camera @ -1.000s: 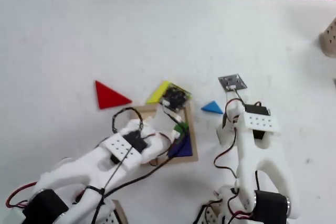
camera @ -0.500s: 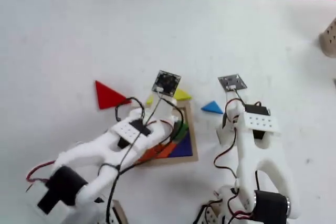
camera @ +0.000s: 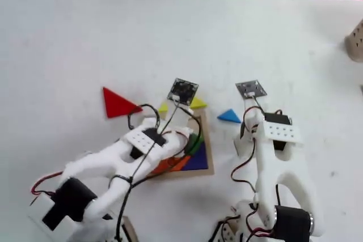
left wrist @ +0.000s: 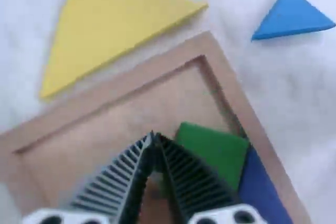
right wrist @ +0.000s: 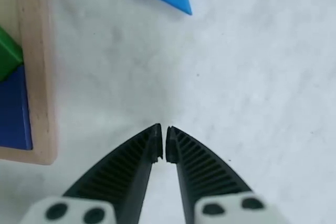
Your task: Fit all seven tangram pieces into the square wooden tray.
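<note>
**Both pairs of fingers closed and empty; three pieces outside the tray**

Farthest left on the white tabletop point(camera: 170, 32) lies the red triangle point(camera: 117, 103), flat and with its near right tip close to the tray's far left corner.

The left arm reaches over the square wooden tray point(camera: 208, 150) from its near left side. The left fingers point(left wrist: 157, 145) are pressed together with nothing between them. They hang above the bare floor of the tray, just beside the green piece point(left wrist: 212, 150).

The yellow triangle point(left wrist: 113, 22) lies on the tabletop just beyond the tray's far rim. In the high view the left arm's wrist camera partly covers it.

Inside the tray, the green piece sits against the right-hand wall. The dark blue piece point(left wrist: 262, 192) touches it on the near side. An orange piece point(camera: 165, 166) shows at the tray's near edge, under the arm.

To the right of the tray's far right corner rests the light blue triangle point(camera: 229, 116), near the tray but not touching it.

The right arm stands to the right of the tray. The right fingers point(right wrist: 156, 142) are drawn together, tips all but meeting, and hold nothing. They hang over bare tabletop to the right of the tray, on the near side of the light blue triangle.

At the far right edge stands a pale wooden object point(camera: 356, 41).
</note>
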Action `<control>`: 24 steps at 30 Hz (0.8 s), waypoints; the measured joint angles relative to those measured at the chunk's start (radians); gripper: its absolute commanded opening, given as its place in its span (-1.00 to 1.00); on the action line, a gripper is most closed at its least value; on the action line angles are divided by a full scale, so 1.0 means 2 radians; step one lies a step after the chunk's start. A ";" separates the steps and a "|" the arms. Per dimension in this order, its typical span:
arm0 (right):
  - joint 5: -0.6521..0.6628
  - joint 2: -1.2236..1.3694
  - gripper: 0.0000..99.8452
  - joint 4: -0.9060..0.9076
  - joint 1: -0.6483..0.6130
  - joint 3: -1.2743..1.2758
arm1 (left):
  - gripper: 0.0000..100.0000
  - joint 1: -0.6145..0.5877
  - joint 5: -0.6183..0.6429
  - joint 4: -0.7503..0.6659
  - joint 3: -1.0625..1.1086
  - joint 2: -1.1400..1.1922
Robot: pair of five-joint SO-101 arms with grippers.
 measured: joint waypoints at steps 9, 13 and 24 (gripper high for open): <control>0.000 0.000 -0.96 0.000 0.000 0.000 | -0.96 -0.010 0.000 0.003 -0.013 0.001; 0.000 0.000 -0.96 0.000 0.000 0.000 | -0.96 -0.050 0.000 0.017 -0.018 0.001; 0.000 0.000 -0.96 0.000 0.000 0.000 | -0.96 -0.067 0.000 0.103 0.036 -0.087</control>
